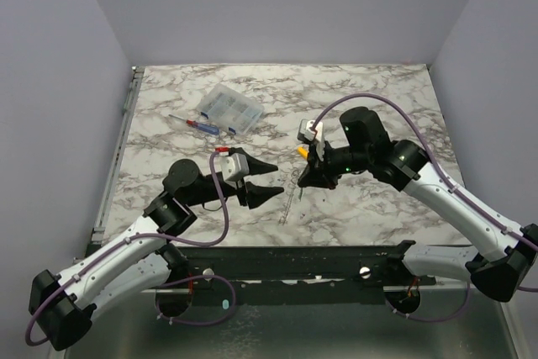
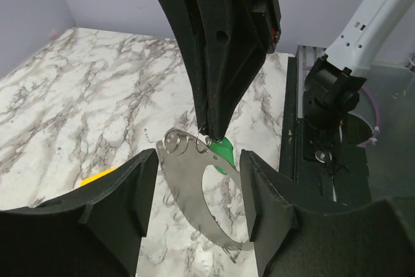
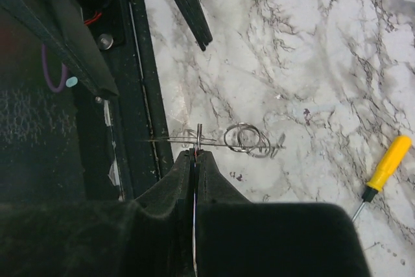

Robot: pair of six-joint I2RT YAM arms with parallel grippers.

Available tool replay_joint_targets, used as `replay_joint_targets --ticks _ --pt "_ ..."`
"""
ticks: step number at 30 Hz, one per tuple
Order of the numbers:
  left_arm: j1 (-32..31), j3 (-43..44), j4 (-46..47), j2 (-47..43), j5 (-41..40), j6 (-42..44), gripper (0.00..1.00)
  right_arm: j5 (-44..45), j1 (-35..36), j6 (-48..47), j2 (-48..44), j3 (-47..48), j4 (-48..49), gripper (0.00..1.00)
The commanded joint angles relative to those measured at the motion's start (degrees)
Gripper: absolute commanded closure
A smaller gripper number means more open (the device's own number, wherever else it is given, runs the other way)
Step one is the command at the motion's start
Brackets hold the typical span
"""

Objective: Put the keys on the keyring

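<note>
The right gripper (image 3: 196, 155), jaws pressed together, pinches the edge-on keyring (image 3: 170, 139). Wire rings (image 3: 246, 139) sit just beside the gripper, a yellow screwdriver (image 3: 387, 168) well apart.

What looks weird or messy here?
Nothing looks broken or spilled. The keyring with the green key just hangs from the shut right pincer, right in front of the open left pincer.

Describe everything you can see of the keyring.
The keyring is a thin, flat grey band, metal by its look, curved into a crescent. The shut right gripper pinches its top from above, beside the green key and small wire rings. It hangs just in front of the open left fingers; contact with them is unclear.
</note>
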Motion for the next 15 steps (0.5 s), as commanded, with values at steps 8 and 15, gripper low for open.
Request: replay_joint_targets --ticks 8,15 --pt "-0.2 2.0 1.5 3.1 7.0 -2.2 0.53 -6.7 2.0 -1.2 0.6 -0.6 5.3 0.99" --pt "-0.4 1.8 2.8 4.0 7.4 -3.6 0.6 -8.1 3.1 -1.6 0.8 -0.5 4.9 0.99"
